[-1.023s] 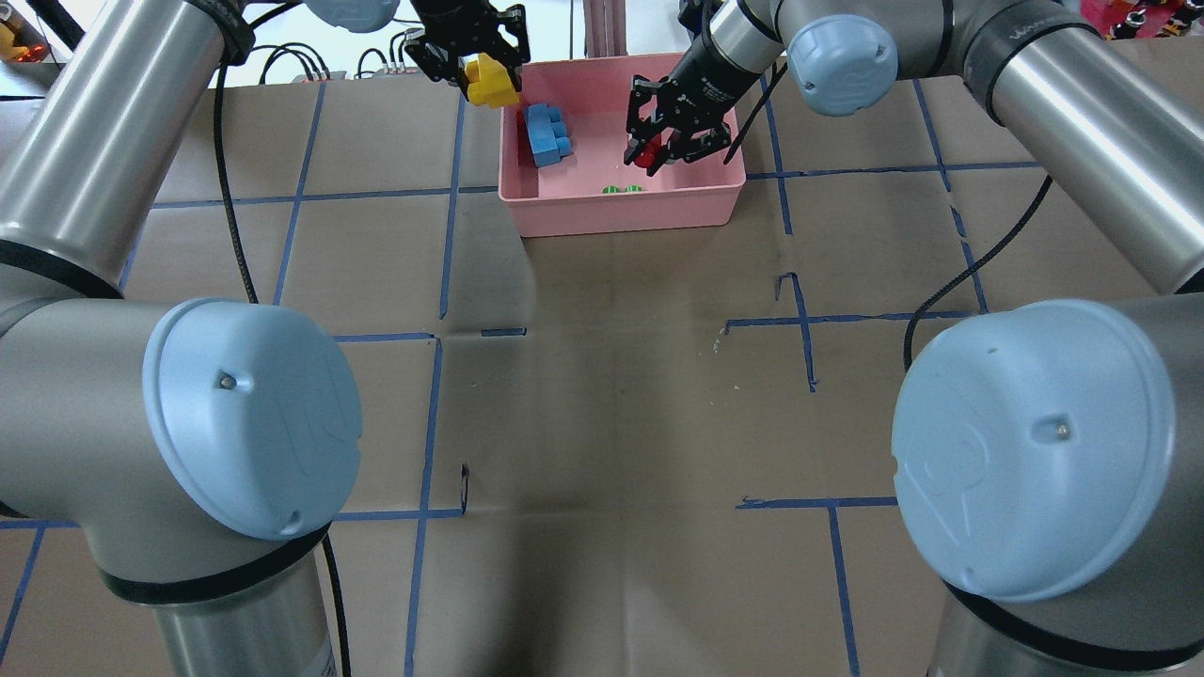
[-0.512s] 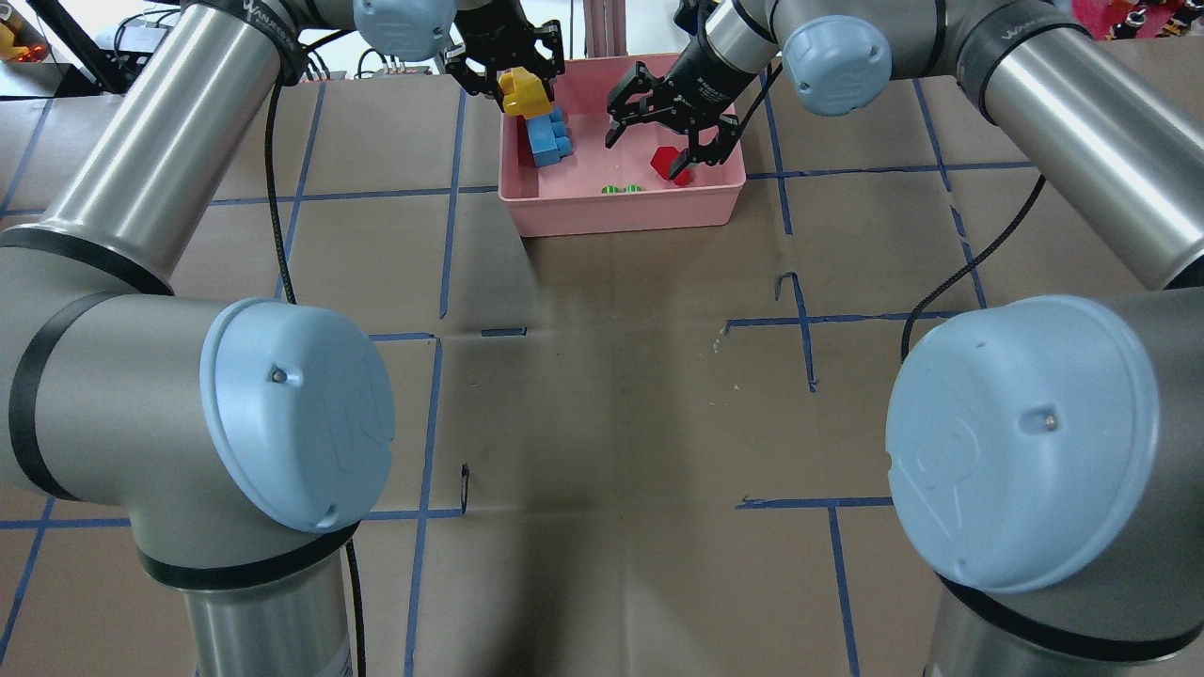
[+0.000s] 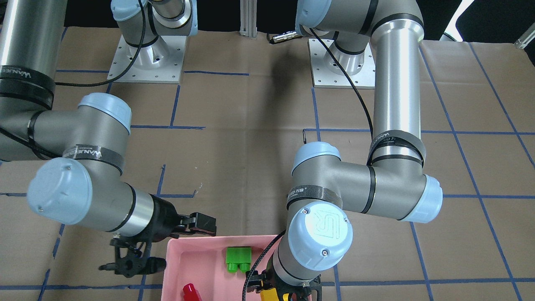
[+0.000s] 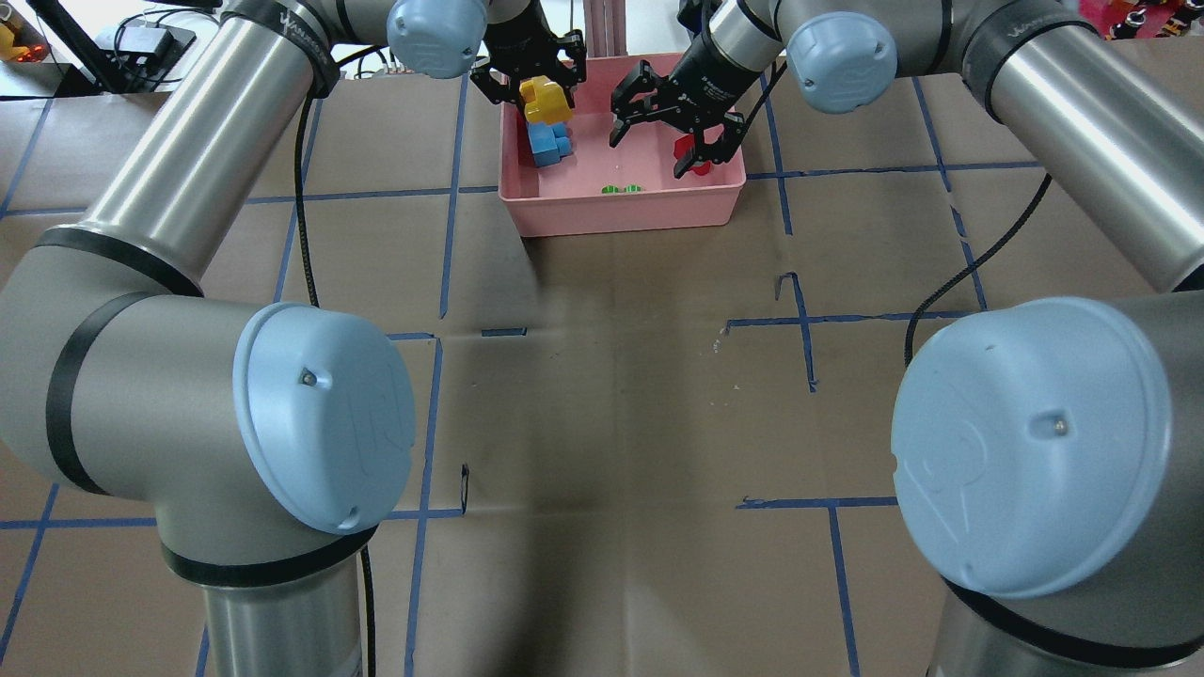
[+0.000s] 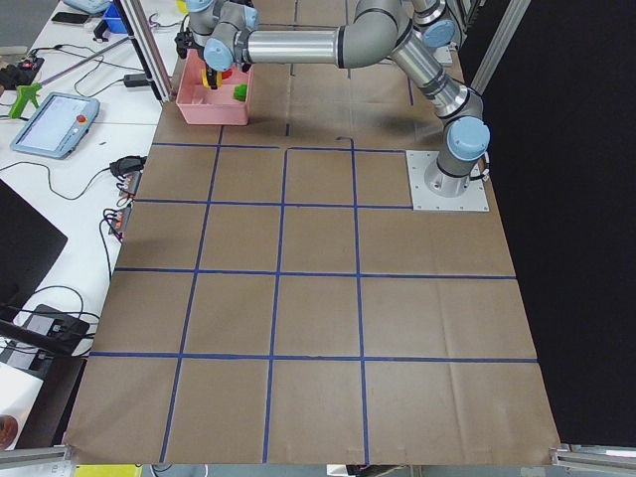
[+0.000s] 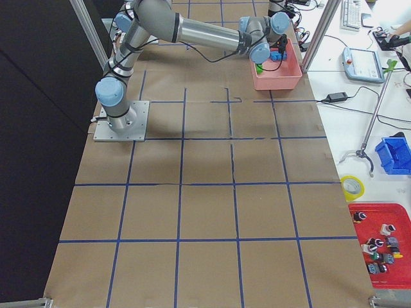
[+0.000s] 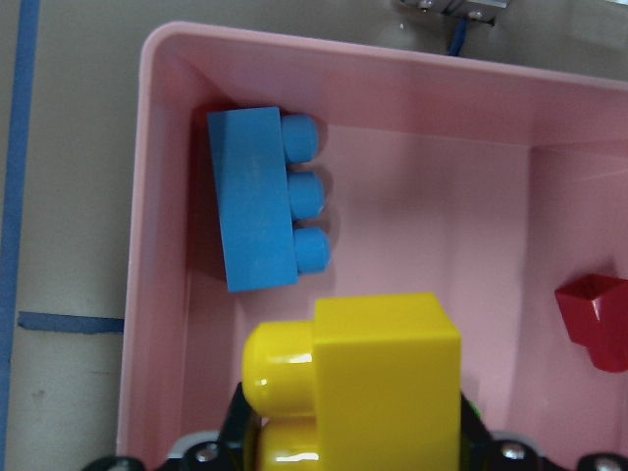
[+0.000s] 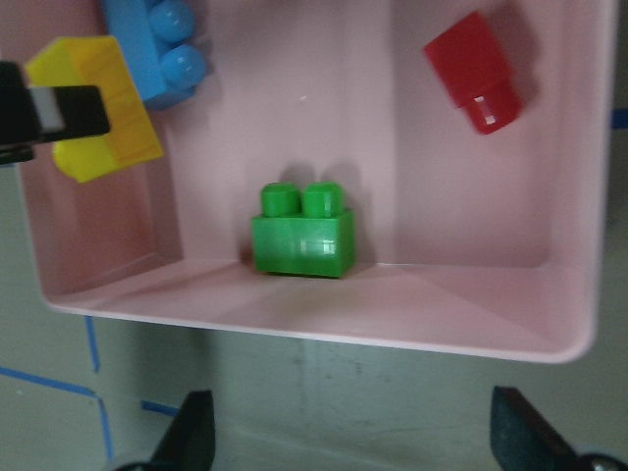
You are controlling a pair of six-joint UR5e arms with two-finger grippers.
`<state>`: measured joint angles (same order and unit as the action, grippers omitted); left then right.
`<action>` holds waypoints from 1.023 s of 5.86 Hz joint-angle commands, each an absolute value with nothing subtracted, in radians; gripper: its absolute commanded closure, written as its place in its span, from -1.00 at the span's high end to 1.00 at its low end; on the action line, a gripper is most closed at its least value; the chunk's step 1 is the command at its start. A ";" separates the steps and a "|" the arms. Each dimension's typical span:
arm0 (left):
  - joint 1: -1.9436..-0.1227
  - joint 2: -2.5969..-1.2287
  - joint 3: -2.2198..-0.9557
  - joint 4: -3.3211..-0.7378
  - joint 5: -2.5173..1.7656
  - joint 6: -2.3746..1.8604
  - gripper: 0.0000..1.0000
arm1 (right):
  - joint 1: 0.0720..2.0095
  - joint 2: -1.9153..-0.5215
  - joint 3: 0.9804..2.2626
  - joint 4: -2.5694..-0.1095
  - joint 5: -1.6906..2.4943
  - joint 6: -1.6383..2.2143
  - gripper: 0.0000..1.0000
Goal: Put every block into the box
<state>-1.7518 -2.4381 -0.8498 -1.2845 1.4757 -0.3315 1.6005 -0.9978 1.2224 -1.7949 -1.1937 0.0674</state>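
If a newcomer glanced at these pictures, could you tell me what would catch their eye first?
The bright yellow block clamped in the left gripper, poised over the pink box at the far side of the table, stands out first. Next come the blue block, green block and red block lying inside it, and the right gripper hanging open close by.

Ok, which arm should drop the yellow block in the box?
Left. The left gripper holds the yellow block right over the box; the right gripper is open and empty.
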 commanded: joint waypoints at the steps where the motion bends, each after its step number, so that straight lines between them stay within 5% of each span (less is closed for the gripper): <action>1: -1.743 -2.418 -0.844 -1.285 1.474 -0.339 0.97 | 1.556 -1.118 1.238 -1.786 -1.380 0.028 0.99; 3: -1.648 -2.325 -0.868 -1.375 1.474 -0.204 0.97 | 1.555 -1.262 1.326 -1.786 -1.419 0.028 0.99; 4: -1.593 -2.237 -0.914 -1.496 1.479 -0.067 0.97 | 1.557 -1.363 1.473 -1.723 -1.419 0.031 0.99; 6: -1.565 -1.986 -1.155 -1.599 1.517 0.024 0.99 | 1.565 -1.495 1.642 -1.681 -1.417 0.029 0.99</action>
<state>-1.5791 -2.1149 -1.0318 -1.5435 1.4926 -0.0181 1.5606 -1.4316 1.5717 -1.6976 -1.4203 0.0286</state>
